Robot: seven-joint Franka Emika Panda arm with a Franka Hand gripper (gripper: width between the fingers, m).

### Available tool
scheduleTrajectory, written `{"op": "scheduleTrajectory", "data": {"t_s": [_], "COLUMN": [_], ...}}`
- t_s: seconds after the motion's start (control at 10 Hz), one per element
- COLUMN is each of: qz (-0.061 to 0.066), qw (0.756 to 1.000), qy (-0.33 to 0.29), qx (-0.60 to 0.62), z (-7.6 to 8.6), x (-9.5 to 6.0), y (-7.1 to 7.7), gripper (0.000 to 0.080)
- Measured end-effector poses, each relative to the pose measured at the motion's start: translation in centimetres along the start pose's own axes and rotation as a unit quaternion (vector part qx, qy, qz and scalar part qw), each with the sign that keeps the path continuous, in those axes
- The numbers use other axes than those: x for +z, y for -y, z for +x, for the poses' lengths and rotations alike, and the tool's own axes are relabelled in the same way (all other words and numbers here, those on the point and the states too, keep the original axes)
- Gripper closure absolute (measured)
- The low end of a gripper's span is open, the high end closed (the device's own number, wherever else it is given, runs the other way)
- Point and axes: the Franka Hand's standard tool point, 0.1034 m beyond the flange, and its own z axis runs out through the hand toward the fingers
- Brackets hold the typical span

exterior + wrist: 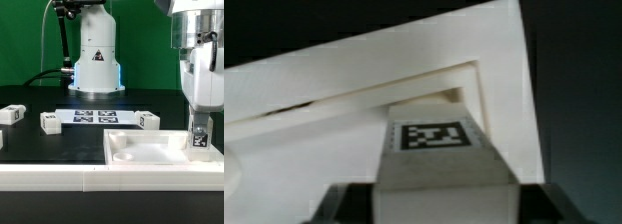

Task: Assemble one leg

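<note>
My gripper point(201, 122) is shut on a white leg point(201, 137) and holds it upright at the right end of the large white panel point(150, 152). The leg's black-and-white tag faces the camera. In the wrist view the leg point(441, 150) runs from between my dark fingers point(349, 205) down to a recessed corner of the panel point(384, 95), and its far end stands at that corner. Four more white legs lie on the black table: two at the exterior view's left point(12, 115), one beside them point(50, 121), one behind the panel point(148, 121).
The marker board point(96, 116) lies flat at the middle back of the table. The robot's white base point(96, 55) stands behind it against a green backdrop. A white wall point(90, 178) runs along the table's front edge.
</note>
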Motion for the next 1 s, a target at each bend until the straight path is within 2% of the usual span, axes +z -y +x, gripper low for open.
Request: {"op": "scheduleTrajectory", "data": {"t_s": [0.2,0.3,0.5,1.0], "qz": [0.004,0.004,0.003,0.002], "qw": [0.999,0.998,0.983,0.933], "qy": [0.000,0.000,-0.001,-0.001], "qx": [-0.032,-0.066,-0.186,-0.361], "z": [0.04,0.12,0.10,-0.11], "x": [-0.01,-0.01,0.00,0.03], "y": [0.10,0.14,0.12,0.04], "gripper": [0.0201,0.0163,0.0154,0.0151]}}
